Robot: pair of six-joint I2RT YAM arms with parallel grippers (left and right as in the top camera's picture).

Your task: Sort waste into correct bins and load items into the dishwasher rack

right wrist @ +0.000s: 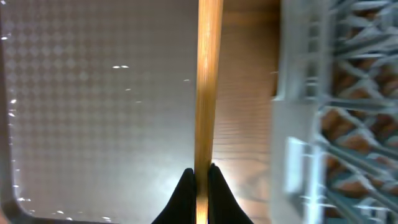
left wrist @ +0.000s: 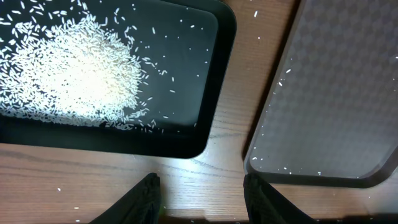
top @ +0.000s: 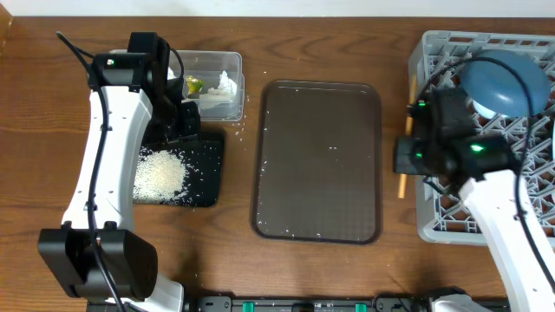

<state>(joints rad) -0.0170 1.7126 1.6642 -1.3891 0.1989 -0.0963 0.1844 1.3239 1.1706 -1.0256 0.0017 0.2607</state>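
Grey plastic rack point(top: 442, 227) fills the table's 3 o'clock side, the biggest thing in the overhead view. At the centre lies the brown tray point(top: 316, 160), with a few stray white grains on it. At 9 o'clock sits the black tray point(top: 204, 169), partly under the left arm. The clear tub point(top: 238, 87) stands just beside it toward 11 o'clock. A dark blue dish point(top: 503, 82) rests in the rack's 12 o'clock part. Rice point(top: 159, 173) is heaped in the black tray's 9 o'clock half, with loose grains scattered round the heap and on the wood beside the tray. White tissues point(top: 221, 91) lie in the tub, and the yellow-green wrapper point(top: 194, 85) lies at their 9 o'clock side. The stick point(top: 402, 186) runs from 12 to 6 over the bare wood between the brown tray and the rack's 9 o'clock wall. The right gripper point(right wrist: 202, 186) has its fingers pinched on the stick, partway along it. The left gripper point(left wrist: 202, 202) hangs where the black tray meets the tub, its fingers point(left wrist: 149, 199) spread apart with nothing between them.
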